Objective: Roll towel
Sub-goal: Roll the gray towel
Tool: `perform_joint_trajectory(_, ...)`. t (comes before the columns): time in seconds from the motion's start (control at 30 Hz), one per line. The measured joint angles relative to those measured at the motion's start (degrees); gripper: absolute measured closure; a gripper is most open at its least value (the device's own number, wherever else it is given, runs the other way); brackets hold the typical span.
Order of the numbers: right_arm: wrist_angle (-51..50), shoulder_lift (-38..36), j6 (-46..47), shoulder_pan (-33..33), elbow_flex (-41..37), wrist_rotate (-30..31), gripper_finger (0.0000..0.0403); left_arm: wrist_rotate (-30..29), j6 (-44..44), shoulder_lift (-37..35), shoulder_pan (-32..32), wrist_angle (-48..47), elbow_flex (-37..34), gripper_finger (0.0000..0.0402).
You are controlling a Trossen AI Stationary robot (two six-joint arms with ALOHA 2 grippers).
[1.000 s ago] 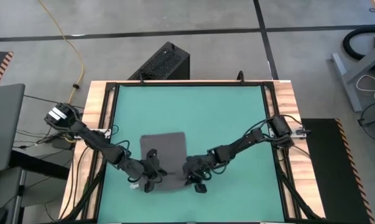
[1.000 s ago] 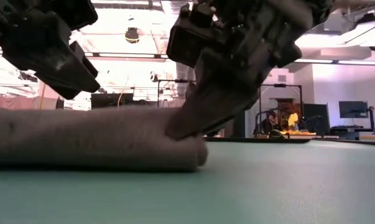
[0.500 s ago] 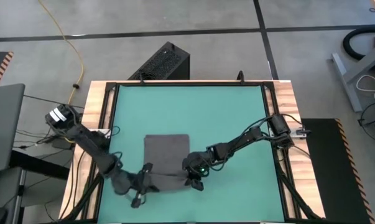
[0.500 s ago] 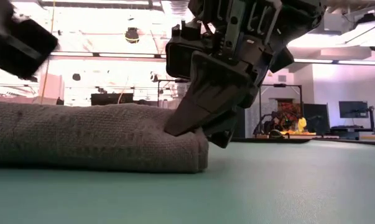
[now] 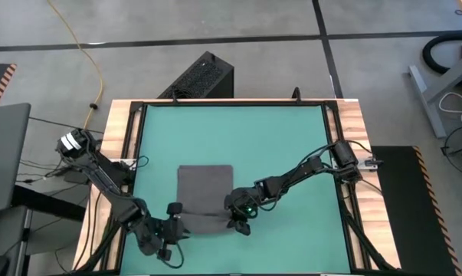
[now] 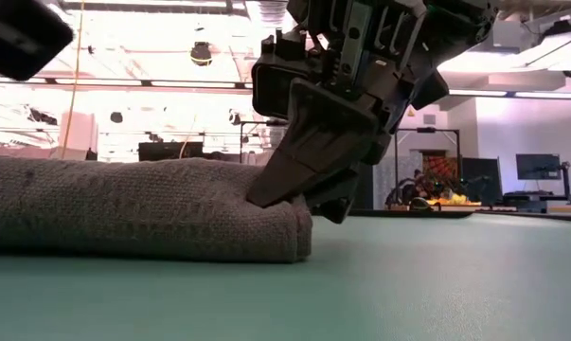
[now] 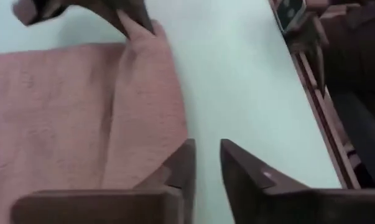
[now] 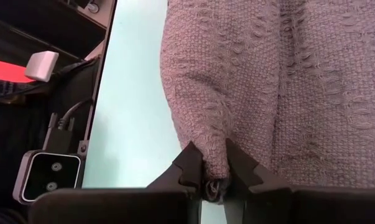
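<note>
No writing or label is showing on the towel [image 5: 204, 198], which is lying partly folded on the green desk [image 5: 276, 138], toward its near edge. The right pincer [image 5: 237, 222] is reaching in low from the right, clenching the towel's folded near corner between its fingers. The left pincer [image 5: 172, 222] is sitting just off the towel's left edge, slightly parted and grasping nothing.

Robotics laboratory: green-topped wooden-framed bench [image 5: 345, 138] on grey concrete floor [image 5: 215, 23], yellow cable [image 5: 93, 69], distant monitor screens [image 6: 536, 167].
</note>
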Motion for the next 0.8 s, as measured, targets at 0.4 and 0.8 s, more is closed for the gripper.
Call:
perform_joint_trajectory(0.4, -0.1, 0.0, -2.01, -0.09, 0.0, 0.0, 0.0349, 4.16, -2.99, 0.0, 0.59, -13.29, 4.08, 0.0203)
perform_joint_trajectory(0.8, -0.17, -0.01, -2.49, 0.04, 0.0, -0.05, 0.0349, 0.16, -8.49, 0.0, -3.86, -14.31, -0.44, 0.0198)
